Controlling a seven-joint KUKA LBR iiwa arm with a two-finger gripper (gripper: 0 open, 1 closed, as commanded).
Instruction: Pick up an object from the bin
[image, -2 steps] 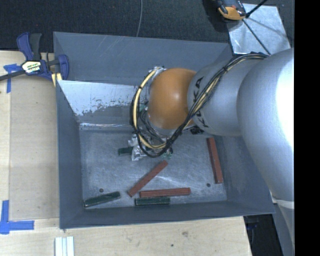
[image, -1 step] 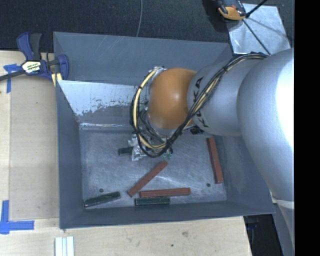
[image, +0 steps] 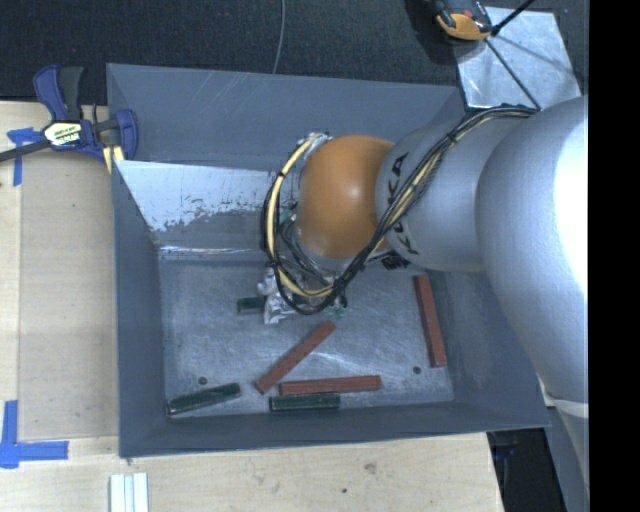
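Note:
My gripper (image: 275, 303) shows as a small metal part below the orange dome, low over the bin's floor a little left of the middle. A short dark green piece (image: 248, 306) pokes out to its left, right against it; whether it is held is hidden. Just below the gripper, a brown stick (image: 295, 357) lies slanted on the floor.
Near the front wall lie a second brown stick (image: 330, 384), a dark green stick (image: 305, 403) and another dark green stick (image: 204, 399) at the front left. A third brown stick (image: 431, 320) lies along the right side. The arm covers the bin's right rear.

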